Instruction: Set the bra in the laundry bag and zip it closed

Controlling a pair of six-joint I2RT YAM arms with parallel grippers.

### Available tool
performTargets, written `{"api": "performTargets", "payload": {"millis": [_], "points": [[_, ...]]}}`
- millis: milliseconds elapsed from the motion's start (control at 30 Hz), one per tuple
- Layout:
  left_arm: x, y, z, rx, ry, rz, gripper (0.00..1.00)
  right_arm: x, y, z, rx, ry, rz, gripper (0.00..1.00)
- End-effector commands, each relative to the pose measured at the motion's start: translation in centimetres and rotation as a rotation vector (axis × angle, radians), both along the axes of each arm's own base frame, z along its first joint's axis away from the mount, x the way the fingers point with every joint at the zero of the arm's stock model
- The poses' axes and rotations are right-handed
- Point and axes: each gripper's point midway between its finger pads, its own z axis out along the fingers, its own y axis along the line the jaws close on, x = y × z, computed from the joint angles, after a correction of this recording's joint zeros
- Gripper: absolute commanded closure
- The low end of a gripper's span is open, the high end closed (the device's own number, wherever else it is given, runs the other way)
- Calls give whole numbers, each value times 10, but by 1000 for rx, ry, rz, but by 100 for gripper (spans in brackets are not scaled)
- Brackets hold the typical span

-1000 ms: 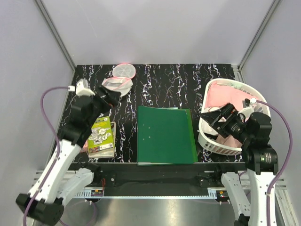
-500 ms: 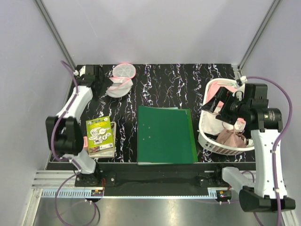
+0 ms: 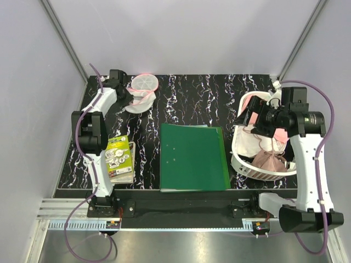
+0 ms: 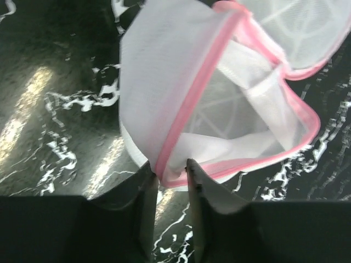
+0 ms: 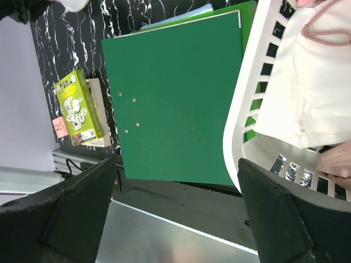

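The left gripper (image 4: 170, 167) pinches only a rim corner of the laundry bag (image 4: 164, 71) between 2 near-shut fingers, so a tug may slip it; the right gripper (image 5: 176, 164) gapes empty near the bra (image 3: 269, 160) in the basket (image 3: 239, 163)

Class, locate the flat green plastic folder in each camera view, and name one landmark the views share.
Top external: green folder at table centre.
Left wrist: absent; white mesh laundry bag shows instead.
Right wrist: folder upper middle, beside white slatted basket.
Shared landmark: black marbled tabletop.
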Motion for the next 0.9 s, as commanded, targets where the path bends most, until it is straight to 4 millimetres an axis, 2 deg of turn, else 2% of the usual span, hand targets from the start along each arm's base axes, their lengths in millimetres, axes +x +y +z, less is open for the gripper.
{"api": "performTargets", "payload": {"millis": [0, 67, 100, 167, 200, 267, 300, 367, 400, 467, 500, 533, 567, 600, 633, 667, 700, 733, 767, 800, 833, 867], "points": [[18, -22, 26, -57, -92, -184, 90, 21, 8, 7, 26, -16, 63, 0], [14, -30, 24, -78, -91, -236, 99, 35, 9, 14, 19, -29, 61, 0], [12, -40, 27, -109, -103, -277, 100, 51, 9, 17, 19, -39, 57, 1], [6, -53, 34, -125, -122, -333, 100, 67, 15, 18, -2, -51, 60, 4], [3, -73, 41, -154, -143, -386, 100, 85, 19, 18, -4, -59, 58, 5], [-3, -97, 54, -208, -176, -434, 100, 100, 32, 15, -20, -58, 83, 6], [-9, -119, 57, -253, -190, -482, 100, 117, 39, 11, -26, -60, 95, 7], [-16, -138, 63, -299, -198, -495, 100, 132, 58, 4, -49, -64, 131, 6], [-23, -155, 67, -332, -211, -529, 100, 151, 66, -3, -43, -69, 132, 6], [-30, -178, 70, -390, -214, -540, 100, 168, 82, -11, -53, -77, 152, 6], [-36, -189, 70, -424, -206, -557, 100, 189, 90, -20, -56, -82, 151, 6], [-41, -195, 65, -445, -190, -558, 100, 199, 96, -25, -66, -87, 153, 5], [-46, -211, 67, -477, -189, -566, 100, 205, 109, -30, -68, -86, 163, 5], [-52, -220, 66, -497, -182, -581, 100, 224, 118, -39, -78, -87, 162, 5], [-56, -227, 63, -514, -173, -589, 100, 233, 122, -44, -97, -88, 151, 5], [-61, -241, 65, -536, -177, -612, 91, 237, 136, -50, -100, -84, 162, 5], [-67, -248, 66, -553, -171, -638, 85, 249, 144, -60, -111, -78, 157, 6], [-70, -252, 69, -549, -179, -665, 72, 254, 151, -66, -113, -71, 160, 7], [-74, -252, 71, -535, -184, -679, 43, 263, 158, -77, -113, -53, 150, 8], [-74, -246, 72, -510, -195, -678, 30, 266, 163, -84, -125, -40, 139, 10], [-79, -235, 81, -461, -234, -693, 20, 268, 165, -89, -122, -24, 134, 17], [-70, -215, 84, -408, -264, -652, 13, 272, 168, -101, -118, 12, 122, 23]]}}
